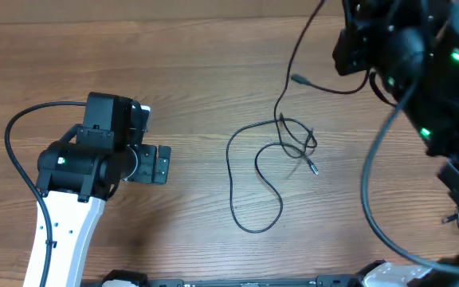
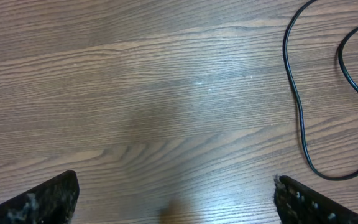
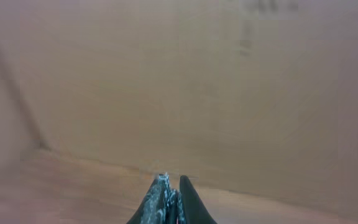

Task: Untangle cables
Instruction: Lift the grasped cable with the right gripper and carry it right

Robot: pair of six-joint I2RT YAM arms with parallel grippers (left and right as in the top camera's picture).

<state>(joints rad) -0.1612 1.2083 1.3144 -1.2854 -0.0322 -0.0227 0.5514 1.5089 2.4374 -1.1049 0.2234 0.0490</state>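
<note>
The cables (image 1: 281,151) are thin black cords lying in loose loops with a small knot (image 1: 300,142) at the table's middle right. One strand (image 1: 297,48) rises taut from the knot to the top edge, beside my raised right arm (image 1: 389,48). A plug end (image 1: 298,80) hangs near it. My right gripper (image 3: 173,182) is shut and faces a bare wall; the cord itself does not show between its fingers. My left gripper (image 1: 162,163) is open and empty, well above the wood, left of the loops. Its wrist view shows cable loops (image 2: 297,106) at the right.
The wooden table (image 1: 198,96) carries only the cables. Thick black arm wires (image 1: 373,183) curve down the right side. The left arm's own wire (image 1: 22,119) loops at the far left. Arm bases sit along the front edge.
</note>
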